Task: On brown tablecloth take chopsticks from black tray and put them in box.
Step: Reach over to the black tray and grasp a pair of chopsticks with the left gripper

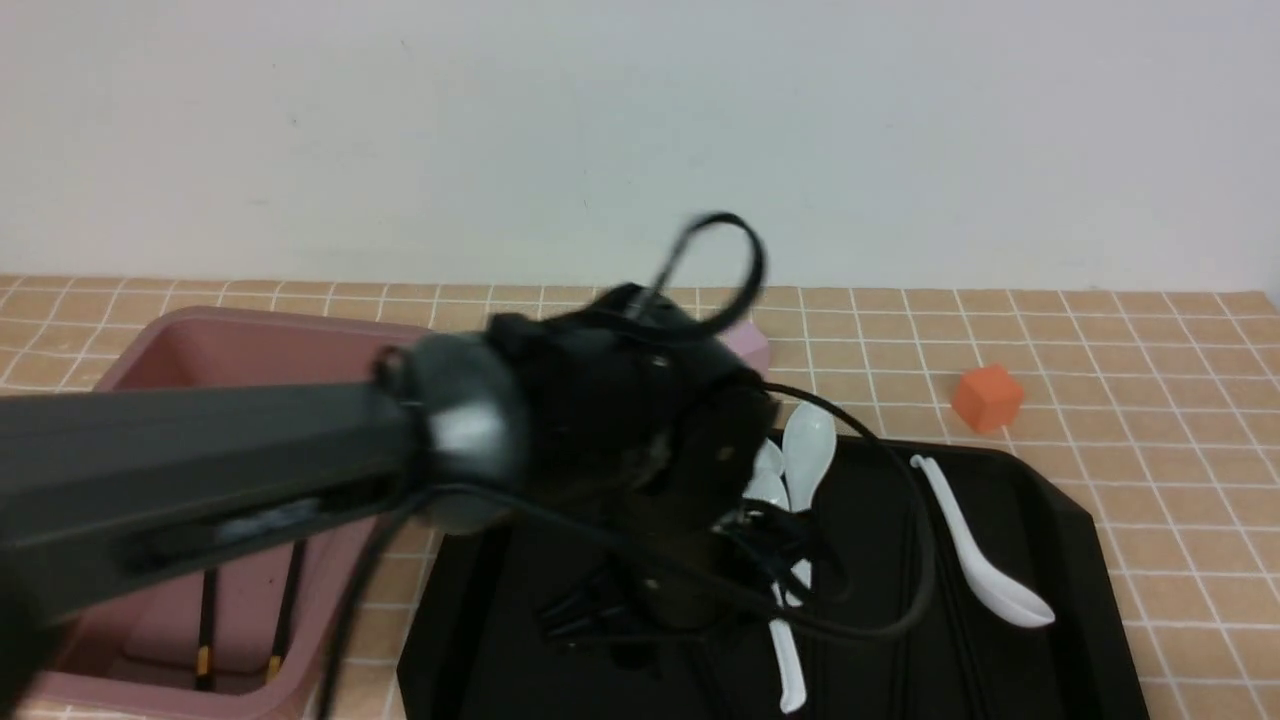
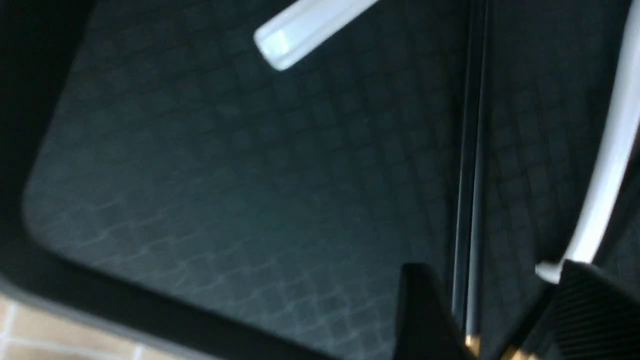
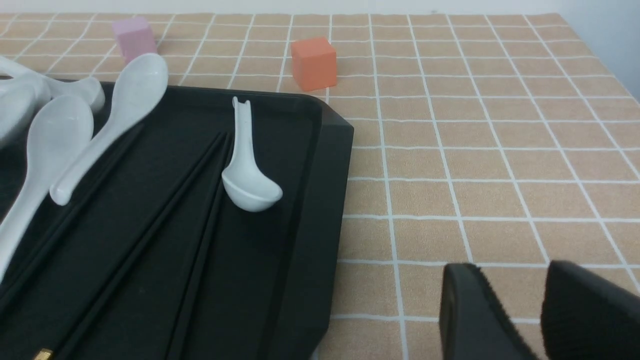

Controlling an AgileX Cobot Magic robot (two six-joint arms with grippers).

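Note:
The black tray [image 1: 1060, 560] lies on the brown tablecloth [image 1: 1150, 400], with the pink box [image 1: 250, 340] to its left. Two chopsticks [image 1: 205, 610] stand inside the box. My left arm reaches over the box, and my left gripper [image 1: 620, 600] hangs low over the tray. In the left wrist view it [image 2: 492, 270] is open, with its fingers [image 2: 425, 310] on either side of a pair of black chopsticks [image 2: 467, 200] lying on the tray. More chopsticks [image 3: 165, 220] show in the right wrist view. My right gripper [image 3: 520, 295] is open and empty over the cloth, right of the tray [image 3: 320, 200].
Several white spoons lie on the tray; one [image 1: 985, 560] is at its right, others [image 1: 805, 450] are by my left gripper. One spoon handle [image 2: 605, 175] lies close beside the left gripper. An orange cube [image 1: 988, 397] and a pink cube [image 1: 748, 345] sit behind the tray.

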